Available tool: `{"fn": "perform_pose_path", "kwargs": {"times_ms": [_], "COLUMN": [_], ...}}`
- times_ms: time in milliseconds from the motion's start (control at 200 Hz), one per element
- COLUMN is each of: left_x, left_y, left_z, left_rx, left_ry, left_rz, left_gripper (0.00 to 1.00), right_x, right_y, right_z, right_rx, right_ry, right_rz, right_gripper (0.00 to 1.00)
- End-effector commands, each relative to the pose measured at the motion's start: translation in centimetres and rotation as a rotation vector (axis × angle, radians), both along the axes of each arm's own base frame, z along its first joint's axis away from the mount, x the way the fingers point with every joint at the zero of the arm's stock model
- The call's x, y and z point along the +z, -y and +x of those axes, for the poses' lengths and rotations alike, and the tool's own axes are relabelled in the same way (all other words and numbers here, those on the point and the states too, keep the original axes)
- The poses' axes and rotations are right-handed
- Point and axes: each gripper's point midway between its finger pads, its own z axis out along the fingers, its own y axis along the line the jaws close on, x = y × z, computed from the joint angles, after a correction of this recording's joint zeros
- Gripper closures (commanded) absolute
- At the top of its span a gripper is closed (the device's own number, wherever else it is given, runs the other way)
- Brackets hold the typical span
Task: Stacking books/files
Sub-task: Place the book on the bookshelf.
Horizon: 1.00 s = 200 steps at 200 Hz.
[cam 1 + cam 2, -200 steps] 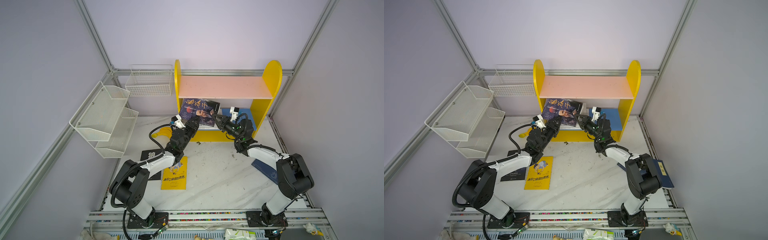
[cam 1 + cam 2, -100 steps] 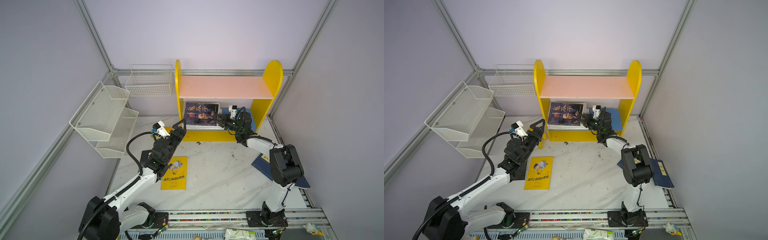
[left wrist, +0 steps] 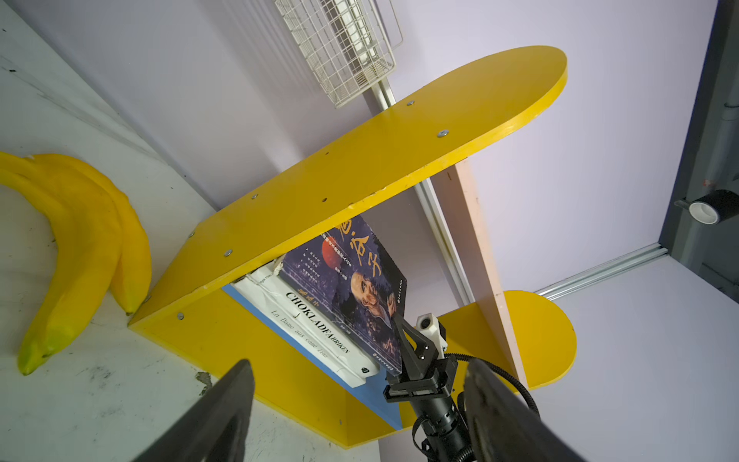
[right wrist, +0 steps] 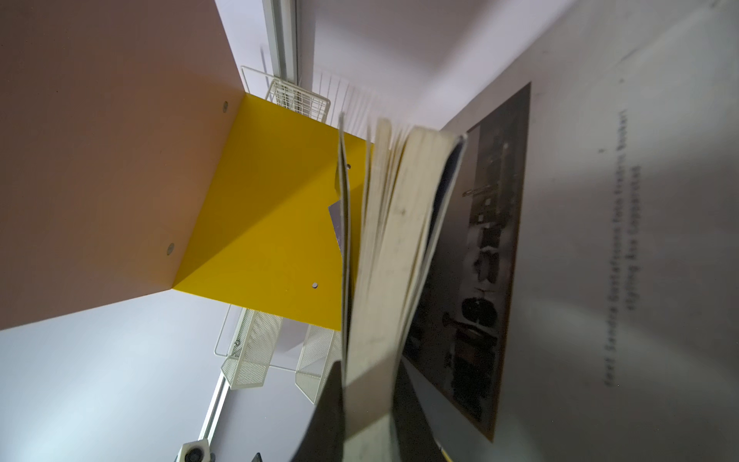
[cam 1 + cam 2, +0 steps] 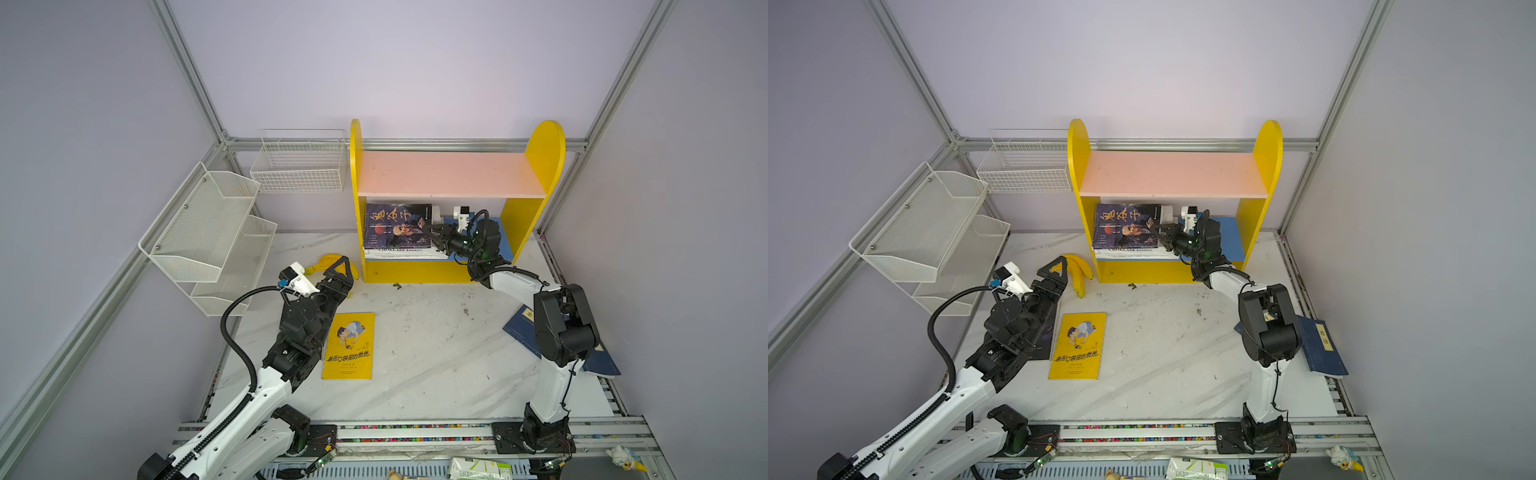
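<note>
On the lower board of the yellow shelf [image 5: 517, 237], a dark old-man portrait book [image 5: 395, 226] [image 5: 1125, 226] [image 3: 352, 288] rests tilted on a large white book [image 5: 399, 252] [image 3: 316, 326] [image 4: 600, 200]. My right gripper [image 5: 432, 237] [image 5: 1160, 235] [image 4: 370, 400] is shut on the portrait book's right edge. My left gripper [image 5: 338, 270] [image 5: 1054, 268] [image 3: 360, 404] hangs open and empty over the table, left of the shelf. A yellow cartoon book [image 5: 348, 345] [image 5: 1077, 345] lies flat beside the left arm. A black book [image 5: 1048, 336] is partly hidden under that arm. Navy books [image 5: 1323, 345] [image 5: 598, 357] lie at the right.
Yellow bananas [image 5: 1077, 270] [image 3: 88, 248] lie by the shelf's left foot, just beyond the left gripper. White mesh racks [image 5: 208, 232] and a wire basket [image 5: 299, 166] hang on the left and back walls. A pink upper board [image 5: 449, 174] roofs the shelf.
My left gripper opened, let go of the portrait book and drew back out of the shelf toward the front left. The right gripper stayed shut on the book, pushing it further left in.
</note>
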Motion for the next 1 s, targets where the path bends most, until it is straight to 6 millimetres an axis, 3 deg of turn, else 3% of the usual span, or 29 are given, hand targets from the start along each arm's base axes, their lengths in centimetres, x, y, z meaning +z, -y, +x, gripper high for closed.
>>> {"fn": "perform_pose_path", "kwargs": {"times_ms": [0, 295, 600, 995], "left_x": [-2.0, -3.0, -3.2, -3.8], "left_y": [-0.5, 0.0, 0.2, 0.1], "left_z": [0.1, 0.4, 0.6, 0.7], "left_rx": [0.020, 0.006, -0.002, 0.004], "left_ry": [-0.031, -0.051, -0.056, -0.065], "left_rz": [0.038, 0.027, 0.024, 0.020], "left_gripper": [0.19, 0.19, 0.19, 0.19], "right_x": [3.9, 4.9, 3.8, 3.6], "right_y": [0.4, 2.4, 1.4, -0.4], "right_z": [0.4, 1.4, 2.1, 1.3], "right_rx": [-0.018, -0.046, 0.007, 0.076], "right_ry": [0.112, 0.125, 0.077, 0.051], "right_rz": [0.051, 0.061, 0.028, 0.031], "right_gripper": [0.85, 0.85, 0.84, 0.84]}}
